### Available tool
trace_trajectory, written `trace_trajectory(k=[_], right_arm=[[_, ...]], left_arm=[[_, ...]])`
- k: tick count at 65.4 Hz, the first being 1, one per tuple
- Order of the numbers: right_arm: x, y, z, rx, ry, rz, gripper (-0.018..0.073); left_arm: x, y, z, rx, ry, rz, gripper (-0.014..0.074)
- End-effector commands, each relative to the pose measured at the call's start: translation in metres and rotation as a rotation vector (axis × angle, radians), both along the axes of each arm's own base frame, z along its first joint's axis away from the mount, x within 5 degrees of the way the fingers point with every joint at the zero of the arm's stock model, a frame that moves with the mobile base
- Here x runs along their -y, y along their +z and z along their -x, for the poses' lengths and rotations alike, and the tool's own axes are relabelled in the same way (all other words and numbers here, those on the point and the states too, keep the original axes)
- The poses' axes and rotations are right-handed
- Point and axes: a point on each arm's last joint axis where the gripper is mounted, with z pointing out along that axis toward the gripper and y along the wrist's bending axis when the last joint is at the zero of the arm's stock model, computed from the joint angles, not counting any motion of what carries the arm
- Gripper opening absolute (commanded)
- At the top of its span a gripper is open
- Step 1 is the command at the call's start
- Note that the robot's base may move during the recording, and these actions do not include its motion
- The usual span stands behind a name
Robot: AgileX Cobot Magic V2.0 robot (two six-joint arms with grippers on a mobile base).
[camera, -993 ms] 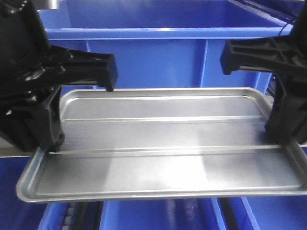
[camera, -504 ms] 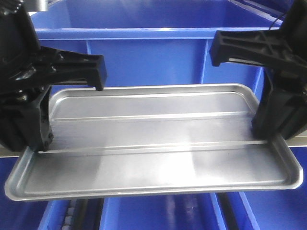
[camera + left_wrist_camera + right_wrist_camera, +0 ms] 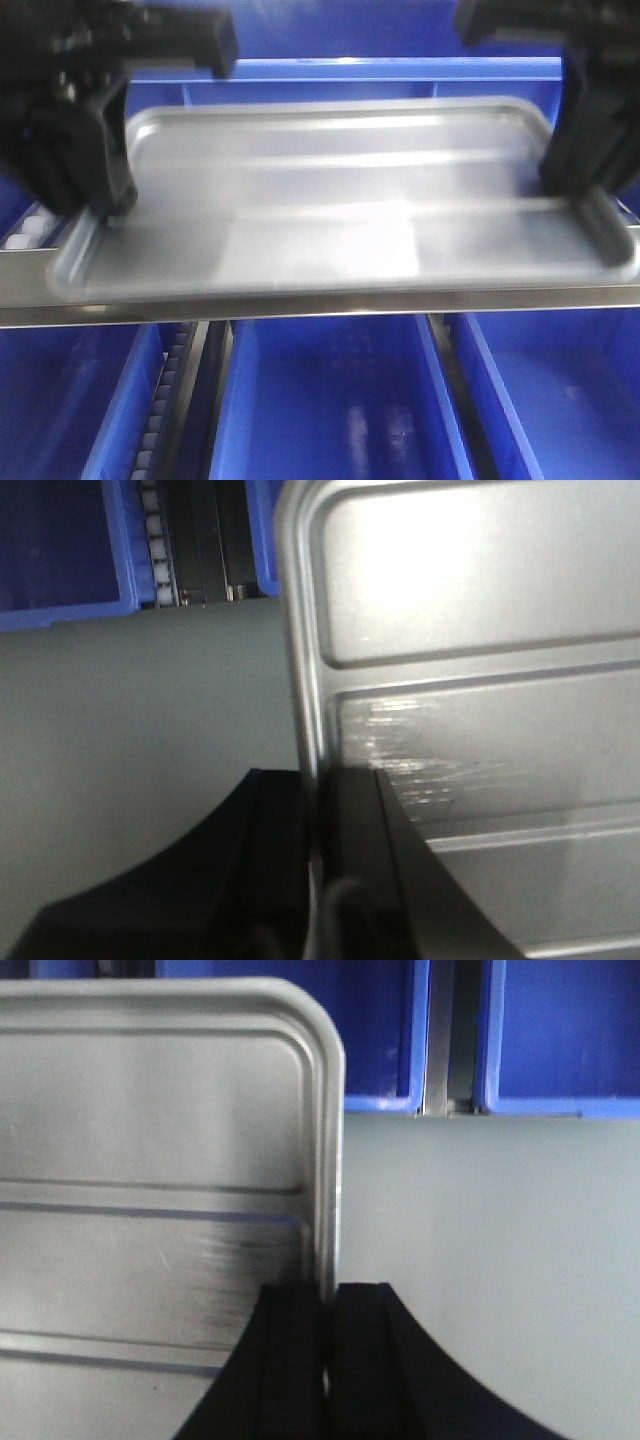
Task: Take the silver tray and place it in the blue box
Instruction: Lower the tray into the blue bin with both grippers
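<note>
The left gripper (image 3: 100,215) pinches the silver tray (image 3: 340,200) on its left short rim, jaws closed on either side of the raised edge; the left wrist view shows the rim running between the two black fingers (image 3: 360,870). The right gripper (image 3: 590,195) clamps the opposite short rim the same way, seen close in the right wrist view (image 3: 325,1360). The tray hangs level between both grippers, in front of the blue box (image 3: 340,75) and above a grey bench (image 3: 480,1260). More blue bins (image 3: 340,400) sit below.
</note>
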Motion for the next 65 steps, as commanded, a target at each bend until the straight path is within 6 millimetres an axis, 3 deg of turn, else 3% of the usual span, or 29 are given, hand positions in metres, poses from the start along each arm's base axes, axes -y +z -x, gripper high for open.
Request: trace_trajectory(k=[1,10,30,49,65], right_arm=[[-0.006,0.036,-0.013,0.126,0.077,-0.113,0.007],[-0.007,0.058,-0.036,0.169,0.108,-0.166,0.007],[-0.01,0.113,-0.096,0.331,0.145,-0.213,0.007],[-0.009,0.135,-0.154,0.433,0.11,-0.21,0.007],[-0.006,0.131,-0.196,0.508,0.063,-0.234,0.007]], left_arm=[[0.003,0.042,-0.008,0.132,-0.065,0.143,-0.0004],[0.0,0.072,-0.025,0.198,-0.115,0.217,-0.0004],[-0.016,0.121,-0.088,0.346,-0.085,0.308,-0.0004],[-0.016,0.127,-0.145,0.429,-0.062,0.36,-0.0004],[-0.016,0.117,-0.187,0.504,-0.015,0.376,-0.0004]])
